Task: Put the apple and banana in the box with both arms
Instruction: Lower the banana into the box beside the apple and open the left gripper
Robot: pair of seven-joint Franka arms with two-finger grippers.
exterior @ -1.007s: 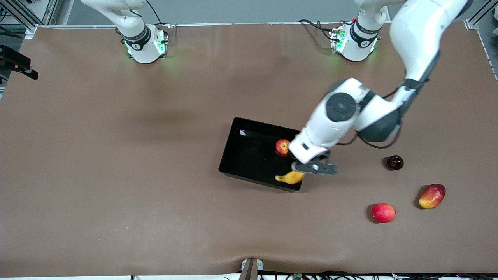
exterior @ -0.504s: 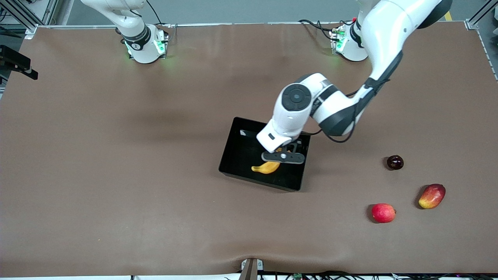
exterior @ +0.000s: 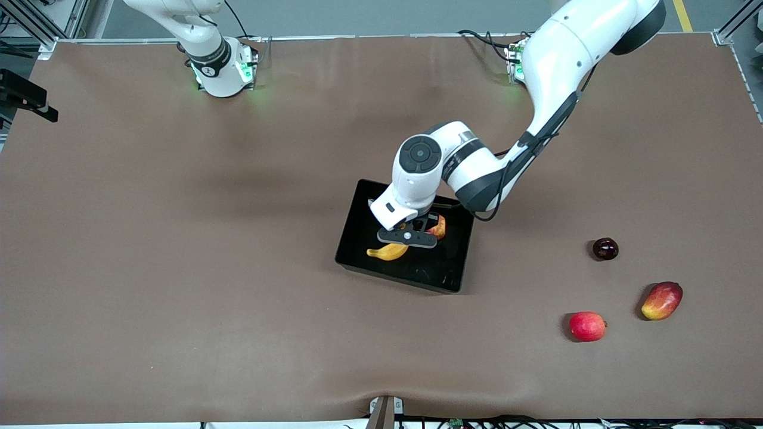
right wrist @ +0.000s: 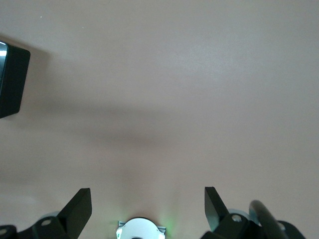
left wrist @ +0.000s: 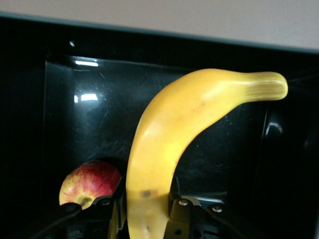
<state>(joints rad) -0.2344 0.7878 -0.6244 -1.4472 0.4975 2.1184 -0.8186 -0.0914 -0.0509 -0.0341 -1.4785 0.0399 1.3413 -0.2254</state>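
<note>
Brown table (exterior: 179, 268), dark round fruit (exterior: 605, 248), red-yellow mango (exterior: 661, 300), plain red fruit (exterior: 587, 326) nearest the camera

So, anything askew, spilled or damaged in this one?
Nothing stands out. The left gripper holds the banana over the box, the apple already lies inside, and the right gripper waits open over bare table. Three other fruits sit apart toward the left arm's end.

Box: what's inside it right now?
In the box: the apple on its floor, and the banana held over it by the left pincer. The arm hides part of the floor.
</note>
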